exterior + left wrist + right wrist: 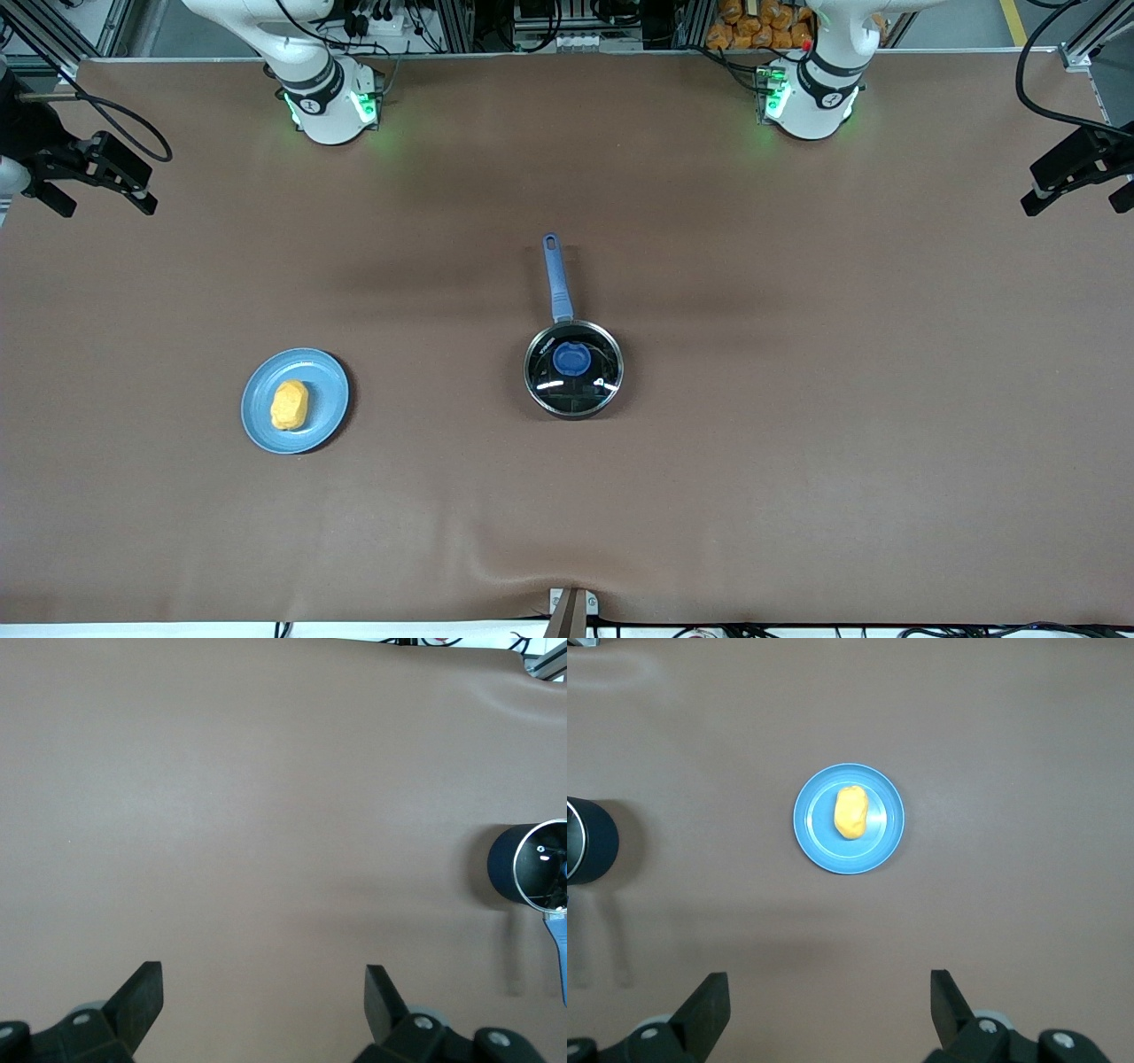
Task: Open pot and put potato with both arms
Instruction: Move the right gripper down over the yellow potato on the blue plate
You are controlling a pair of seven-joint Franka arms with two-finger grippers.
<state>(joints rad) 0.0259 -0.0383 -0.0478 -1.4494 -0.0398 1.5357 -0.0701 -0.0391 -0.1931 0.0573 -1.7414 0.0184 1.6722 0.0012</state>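
The pot [574, 369] stands in the middle of the table with its glass lid and blue knob [572, 358] on; its blue handle [557, 275] points toward the robots' bases. The potato [290, 405] lies on a light-blue plate [332, 390] toward the right arm's end of the table. My left gripper [263, 979] hangs open high over bare table, with the pot [527, 864] at the edge of its view. My right gripper [828, 983] is open and high up, looking down on the potato [850, 812], the plate [886, 828] and the pot [589, 850]. Both hands show in the front view.
A brown mat [797, 443] covers the whole table. My black grippers stick in over both ends of the table [89, 168] [1076, 168]. The arms' bases [328, 102] [811, 97] stand at the edge farthest from the front camera.
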